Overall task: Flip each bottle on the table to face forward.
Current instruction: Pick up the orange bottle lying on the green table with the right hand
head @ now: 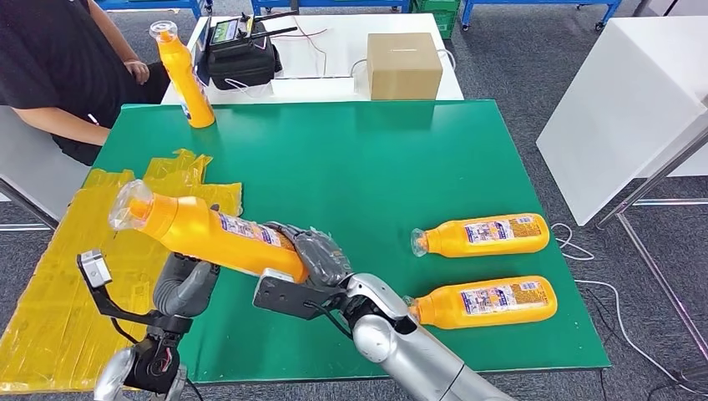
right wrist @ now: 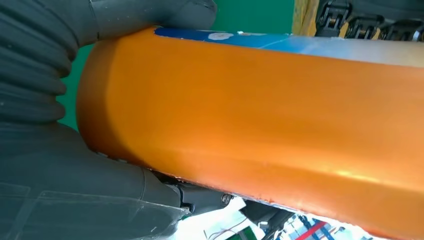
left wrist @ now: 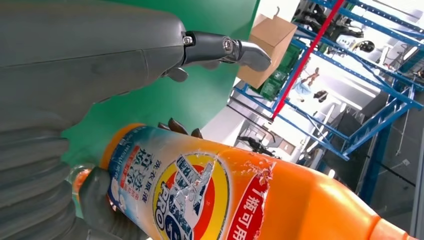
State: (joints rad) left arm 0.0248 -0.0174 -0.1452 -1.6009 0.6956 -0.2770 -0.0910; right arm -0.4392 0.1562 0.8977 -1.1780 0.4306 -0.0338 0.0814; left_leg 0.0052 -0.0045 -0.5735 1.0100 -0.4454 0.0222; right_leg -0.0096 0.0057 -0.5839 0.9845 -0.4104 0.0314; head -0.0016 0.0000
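My right hand grips the base of an orange bottle and holds it tilted above the green table at the front left, with the clear cap up and to the left. In the right wrist view the bottle lies across that hand. My left hand is just beneath the bottle; its thumb stands clear of the label. Two more orange bottles lie on their sides at the right. Another bottle stands upright at the back left.
A crumpled yellow sheet covers the table's left side. Behind the green table stand a cardboard box and a black device with cables. A person in black sits at the back left. A white table stands to the right.
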